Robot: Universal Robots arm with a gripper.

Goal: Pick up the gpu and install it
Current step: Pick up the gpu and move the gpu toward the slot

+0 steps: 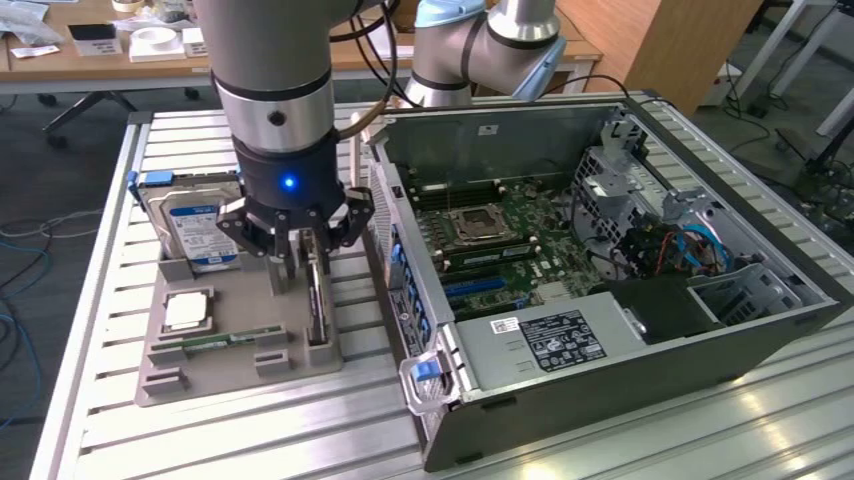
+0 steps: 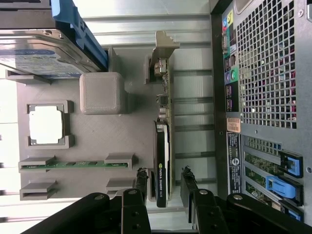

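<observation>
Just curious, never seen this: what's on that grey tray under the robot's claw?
The grey tray holds a standing hard drive, a processor chip, a memory stick and the gpu on edge, straddled by the open gripper. Its lower edge is hidden in its slot.

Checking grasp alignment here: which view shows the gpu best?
The wrist view: the gpu stands on edge in the gray holder, its length visible from bracket to cooler, the open claw straddling one end. The exterior view shows its thin dark edge under the claw.

Silver arm [image 1: 274, 60], blue-lit black wrist [image 1: 286, 183], black end effector [image 1: 298, 288].
</observation>
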